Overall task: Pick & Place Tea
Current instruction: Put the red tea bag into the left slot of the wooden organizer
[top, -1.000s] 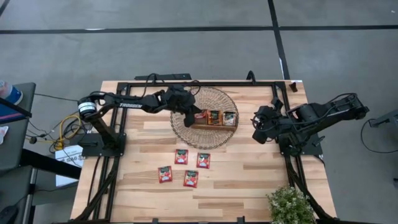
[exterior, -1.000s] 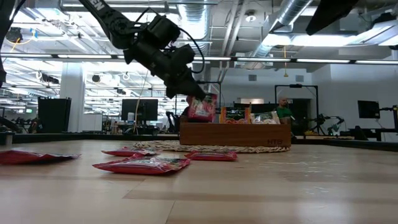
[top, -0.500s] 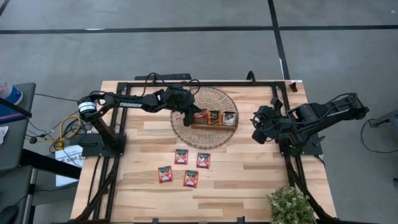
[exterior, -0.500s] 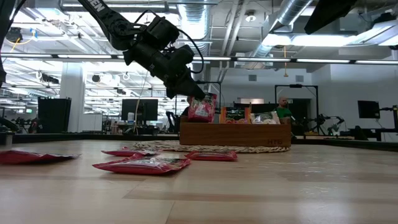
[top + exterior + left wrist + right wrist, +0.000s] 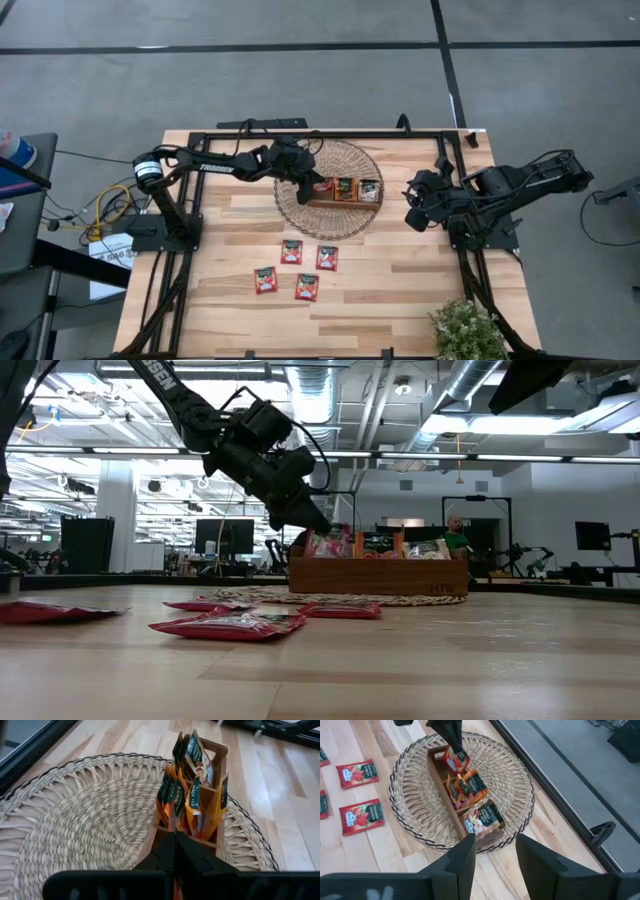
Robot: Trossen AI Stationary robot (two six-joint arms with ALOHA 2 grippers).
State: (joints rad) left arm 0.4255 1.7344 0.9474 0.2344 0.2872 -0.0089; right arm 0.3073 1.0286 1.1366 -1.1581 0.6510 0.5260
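Tea sachet [image 5: 455, 757] in left hand [image 5: 304, 184], over tray [image 5: 378, 575]

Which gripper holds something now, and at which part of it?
The left gripper pinches a red tea sachet by its upper edge, over the wooden tray's end compartment. The right gripper is open, holding nothing.

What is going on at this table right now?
The left gripper is at the near end of the wooden tray on the woven mat, its fingers closed on a red tea sachet that is being lowered into the end compartment. Other sachets already stand in the tray. Four red sachets lie flat on the table. The right gripper waits open beside the mat.
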